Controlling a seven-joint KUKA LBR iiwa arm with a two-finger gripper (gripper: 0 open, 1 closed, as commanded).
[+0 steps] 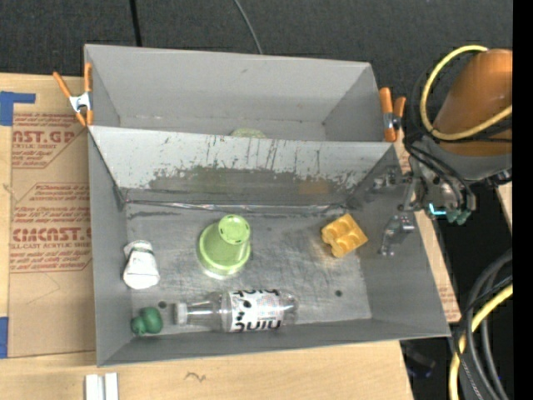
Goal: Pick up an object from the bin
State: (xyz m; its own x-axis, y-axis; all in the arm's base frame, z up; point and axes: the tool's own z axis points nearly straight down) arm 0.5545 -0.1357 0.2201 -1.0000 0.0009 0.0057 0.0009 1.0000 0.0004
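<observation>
My gripper (396,226) hangs over the bin's right wall, above the sloping side. Nearest to it is a small yellow block (343,234) with rounded lobes, lying on the bin floor just left of the gripper and apart from it. Further left, near the middle of the floor, stands a light green cup (225,244), upside down. Nothing shows in the gripper.
Along the front wall lies a clear bottle (241,309) with a black-and-white label, and a small dark green piece (147,322) sits at its left end. A white bulb-shaped thing (140,267) rests by the left wall. The arm's orange cover and cables rise at the right.
</observation>
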